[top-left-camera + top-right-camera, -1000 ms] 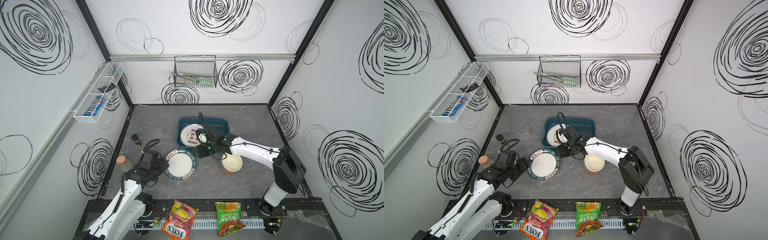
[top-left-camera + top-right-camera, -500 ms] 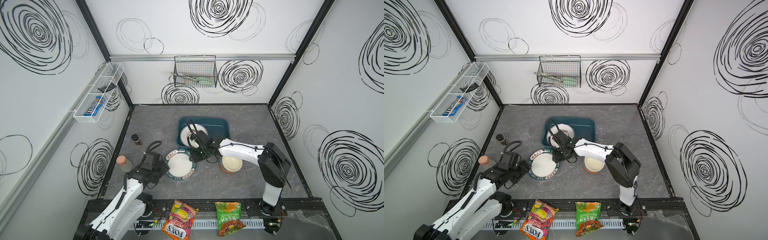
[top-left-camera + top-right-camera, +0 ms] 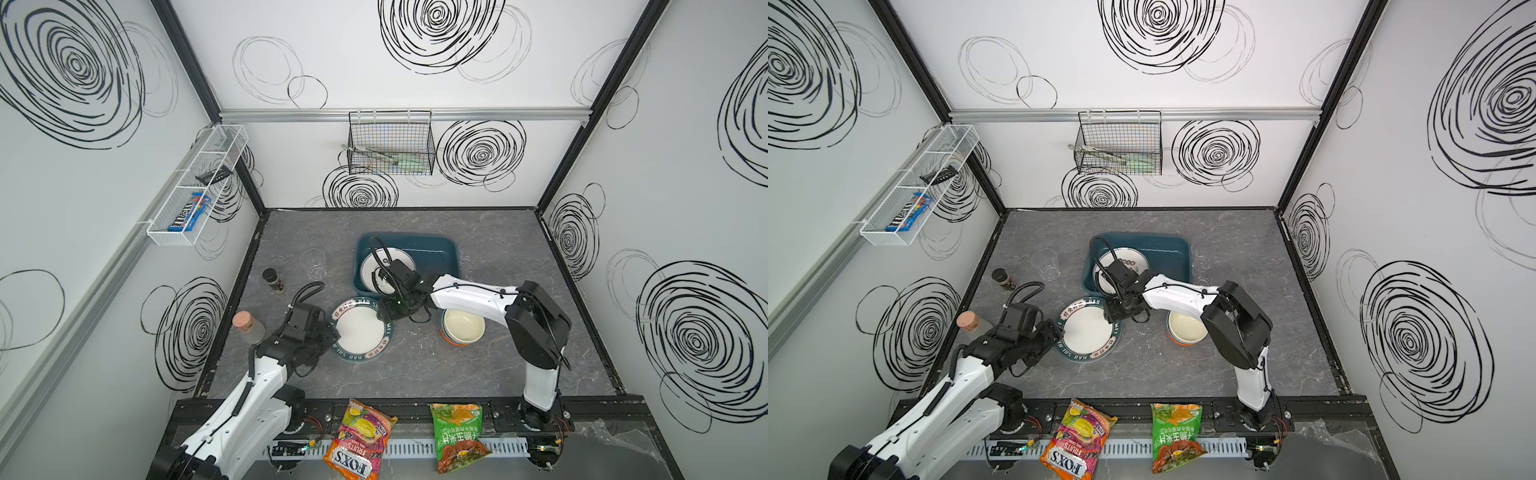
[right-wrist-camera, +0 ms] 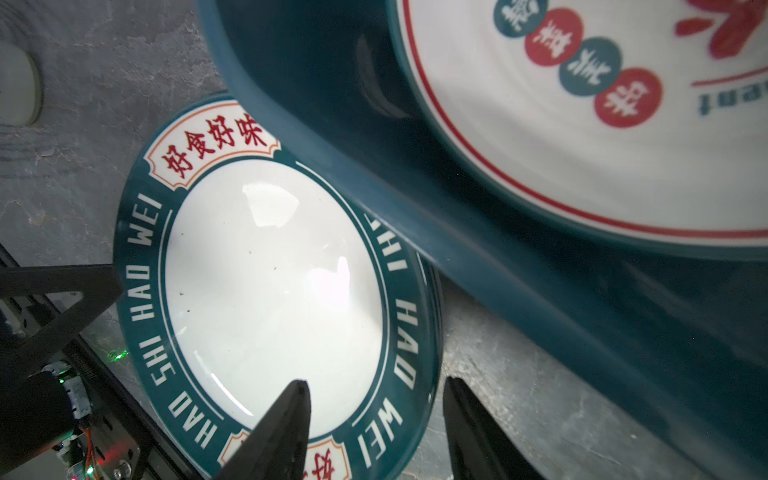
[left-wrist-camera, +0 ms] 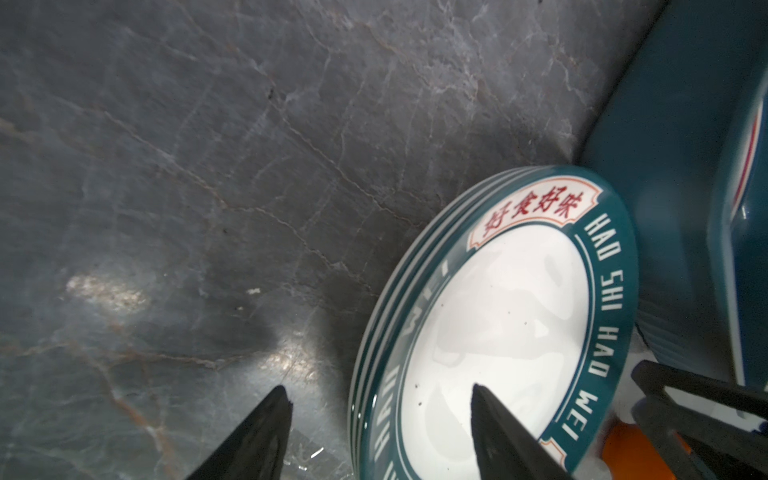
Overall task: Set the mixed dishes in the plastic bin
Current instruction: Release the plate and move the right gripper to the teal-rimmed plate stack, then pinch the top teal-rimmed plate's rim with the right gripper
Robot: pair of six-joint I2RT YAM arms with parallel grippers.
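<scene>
One round white plate with red-green characters [image 4: 540,137] already in dark teal rectangular plastic bin [image 3: 436,249]. Remaining on grey worktop [image 3: 415,374]: teal-rimmed lettered plate stack [image 3: 360,330] just beside bin, cream-blue-orange bowl stack [image 3: 463,328], clear faceted cup [image 3: 313,266]. Left tool [image 5: 378,395], right tool [image 4: 376,386] both spread, straddling stack rim, gripping nothing

1. Around you stand white walls [image 3: 291,54] scrawled with black spirals.
2. Your counter [image 3: 478,374] is grey and marble-veined, with pale glints of light.
3. A black wire basket [image 3: 390,143] hangs on the far wall; a white mesh basket [image 3: 195,187] on the left.
</scene>
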